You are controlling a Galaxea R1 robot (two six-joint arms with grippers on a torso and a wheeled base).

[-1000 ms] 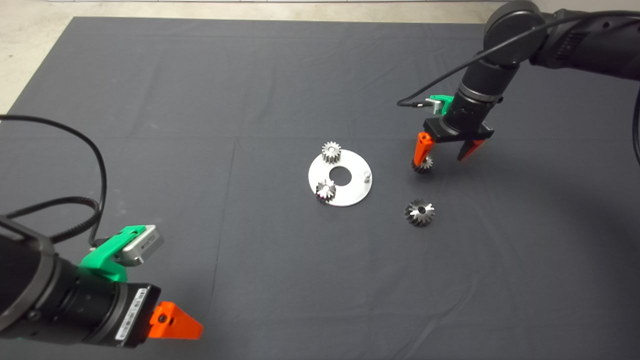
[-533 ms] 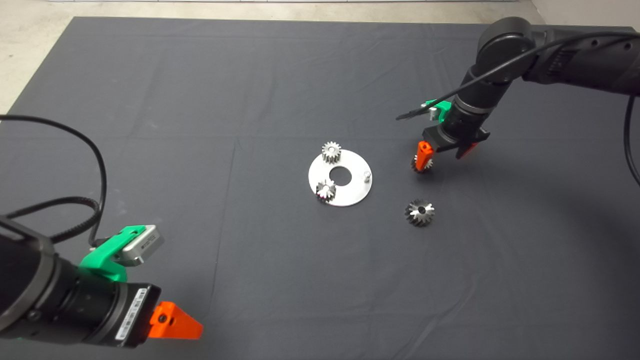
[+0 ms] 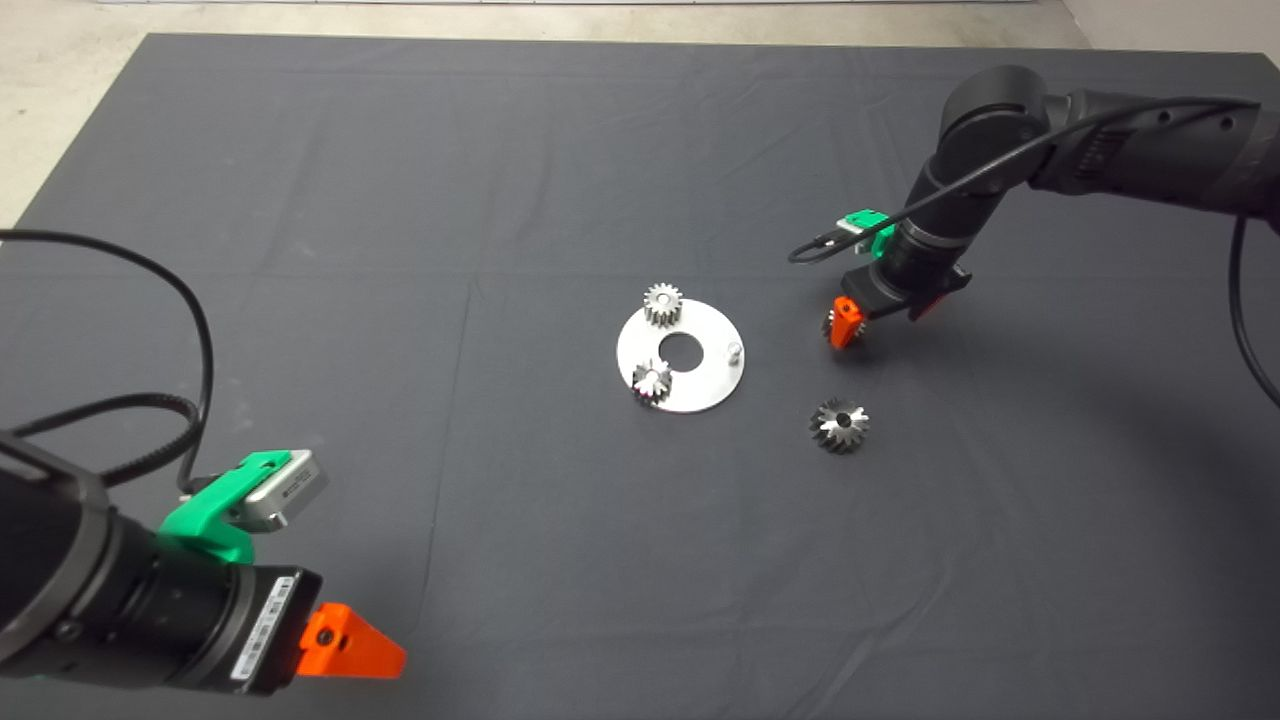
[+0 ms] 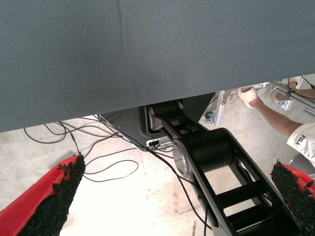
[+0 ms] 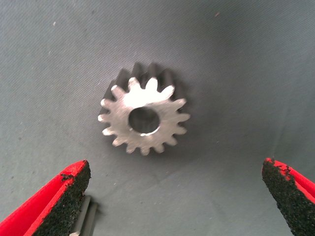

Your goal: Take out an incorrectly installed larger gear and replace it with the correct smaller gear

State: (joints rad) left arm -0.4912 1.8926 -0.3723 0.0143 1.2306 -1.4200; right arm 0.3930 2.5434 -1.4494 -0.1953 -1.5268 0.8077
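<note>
The smaller gear lay flat on the dark mat with its bore axis upright, one toothed face turned up toward the right wrist camera. In the head view it sat at about 3 o'clock from the round steel plate, apart from it, and was mostly hidden behind a red finger. The right gripper hovered low over this gear with its fingers spread wide; in the right wrist view the gear lay in the gap ahead of the two black pads, and neither pad touched it. The larger gear also rested on the mat with its dark centre hole facing up, at about 4 o'clock from the plate and well clear of its rim, nearer the camera than the right gripper. The plate carried a bright silver gear at its 11 o'clock edge, a second silver gear at about 7 o'clock, and a bare peg at 3 o'clock beside the plate's centre hole. Compared with a second ago, the right arm had sunk and its gripper sat lower and closer over the smaller gear; both gears on the mat and the plate had not moved. The left gripper waited at the lower left edge, fingers apart, and its wrist view showed the mat's edge, floor cables and a person's leg.
</note>
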